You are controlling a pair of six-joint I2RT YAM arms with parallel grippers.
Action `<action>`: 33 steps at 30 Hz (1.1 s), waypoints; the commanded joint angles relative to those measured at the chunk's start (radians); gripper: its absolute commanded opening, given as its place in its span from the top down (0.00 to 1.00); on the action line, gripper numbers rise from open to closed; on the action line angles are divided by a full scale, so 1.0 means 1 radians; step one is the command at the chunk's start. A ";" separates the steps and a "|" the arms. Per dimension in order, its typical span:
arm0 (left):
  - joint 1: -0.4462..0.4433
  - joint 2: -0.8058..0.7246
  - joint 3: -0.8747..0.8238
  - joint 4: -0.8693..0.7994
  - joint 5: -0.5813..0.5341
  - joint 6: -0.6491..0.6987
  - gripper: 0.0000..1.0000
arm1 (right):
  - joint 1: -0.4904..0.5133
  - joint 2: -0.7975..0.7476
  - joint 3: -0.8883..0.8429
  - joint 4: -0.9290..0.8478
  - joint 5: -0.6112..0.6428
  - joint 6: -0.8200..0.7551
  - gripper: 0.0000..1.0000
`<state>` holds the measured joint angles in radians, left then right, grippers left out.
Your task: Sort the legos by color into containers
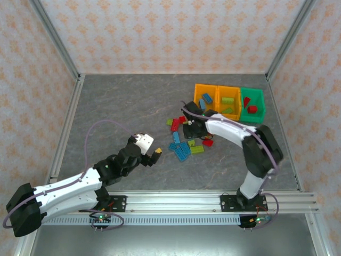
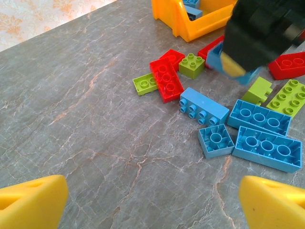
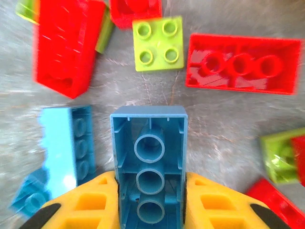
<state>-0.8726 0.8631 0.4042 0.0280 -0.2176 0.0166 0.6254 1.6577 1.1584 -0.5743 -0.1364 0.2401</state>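
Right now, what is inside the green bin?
Inside the green bin, the top view shows two red legos. Whatever might lie beneath them is covered.

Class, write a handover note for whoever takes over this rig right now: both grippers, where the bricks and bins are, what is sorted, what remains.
Right gripper: shut on a blue brick at the pile.
Left gripper: open, empty, beside the pile.
Bins, far right of the table: left orange bin holds blue, middle orange bin lime, green bin red.
Done: a few bricks in each bin.
Left: bin the held blue brick, then sort the loose pile of blue, red and lime bricks.
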 commanded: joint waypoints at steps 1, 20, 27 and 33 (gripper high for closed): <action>0.001 0.004 0.005 0.023 -0.002 -0.007 0.07 | -0.022 -0.170 -0.031 0.097 0.135 0.061 0.72; 0.000 -0.012 0.008 0.003 -0.007 0.000 0.07 | -0.311 0.389 0.653 -0.109 0.238 0.039 0.42; 0.000 -0.025 0.010 -0.002 0.005 -0.006 0.07 | -0.302 0.098 0.376 -0.039 0.210 0.139 0.39; 0.000 -0.052 0.005 -0.004 0.033 -0.002 0.07 | -0.240 -0.327 -0.092 0.080 0.181 0.316 0.34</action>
<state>-0.8726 0.8352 0.4042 0.0273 -0.2054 0.0170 0.3508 1.4509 1.1824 -0.5411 0.0418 0.4500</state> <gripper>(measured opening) 0.929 0.654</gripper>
